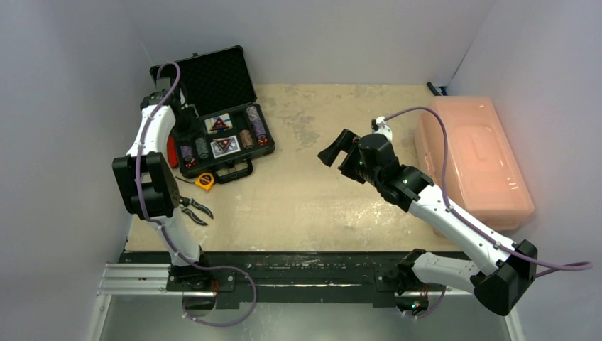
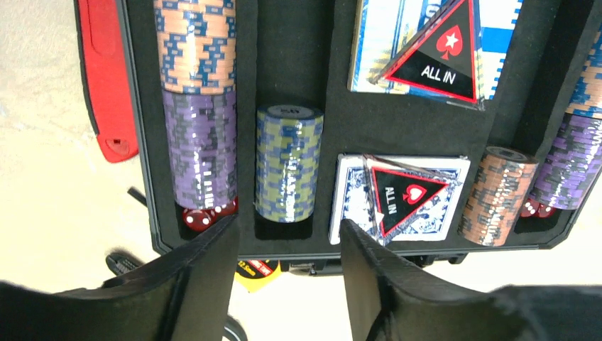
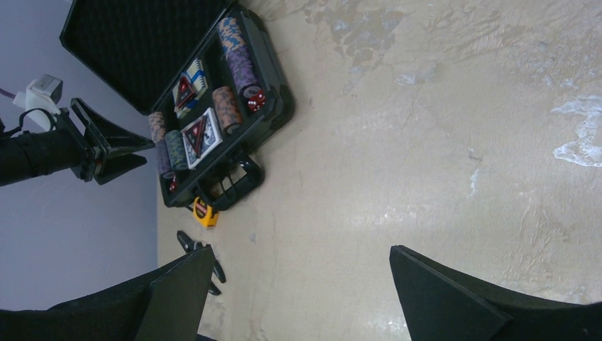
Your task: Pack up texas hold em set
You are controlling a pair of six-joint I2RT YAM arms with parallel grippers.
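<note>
Overhead, the case (image 1: pixel 213 79) lies open — long axis left-right, handle (image 1: pixel 234 171) nearward — left gripper (image 2: pixel 289 226) and right gripper (image 3: pixel 299 252) spread, empty.

You have one black case (image 1: pixel 209 77). In it you can count six chip stacks: two orange-and-blue stacks (image 2: pixel 194 42) (image 2: pixel 589 82), two purple stacks (image 2: pixel 201 145) (image 2: pixel 568 160), one blue-and-yellow stack (image 2: pixel 289 163) and one brown stack (image 2: pixel 497 195). There are two card decks (image 2: pixel 375 42) (image 2: pixel 353 195). There are two ALL IN triangles (image 2: pixel 440 64) (image 2: pixel 405 199), one on each deck. You can see four red dice, two at one end (image 2: pixel 197 218) and two at the other (image 2: pixel 536 207). Outside the case you have one pink bin (image 1: pixel 472 160), one pair of pliers (image 1: pixel 195 210), one yellow tape measure (image 1: pixel 205 181) and one red thing (image 2: pixel 106 78) that is hard to name.
</note>
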